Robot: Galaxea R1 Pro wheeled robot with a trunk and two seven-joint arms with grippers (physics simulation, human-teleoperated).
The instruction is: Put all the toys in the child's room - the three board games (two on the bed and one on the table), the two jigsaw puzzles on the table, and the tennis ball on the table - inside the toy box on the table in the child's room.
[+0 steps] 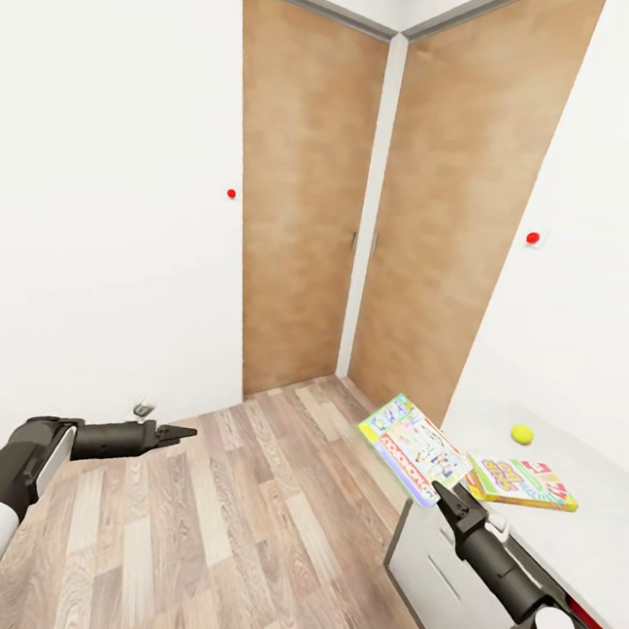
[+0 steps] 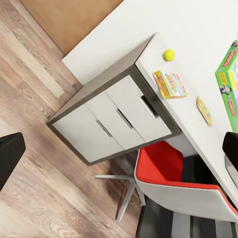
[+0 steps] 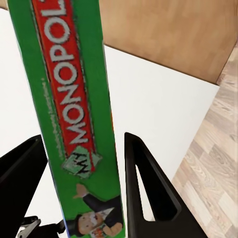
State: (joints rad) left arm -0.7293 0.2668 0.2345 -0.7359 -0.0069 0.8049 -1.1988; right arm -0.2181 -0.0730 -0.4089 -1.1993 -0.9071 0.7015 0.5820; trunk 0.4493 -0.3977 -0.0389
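The right gripper clamps a flat green-edged Monopoly board game box by one edge, holding it in the air above the wood floor just beside the pale grey-white table, apparently carrying it to the table. A yellow tennis ball and a red-and-yellow board game lie on that table. The left gripper hangs empty, fingers wide open.

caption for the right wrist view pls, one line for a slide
Right gripper clamps a green Monopoly box on edge, with white wall, brown door and wood floor behind.
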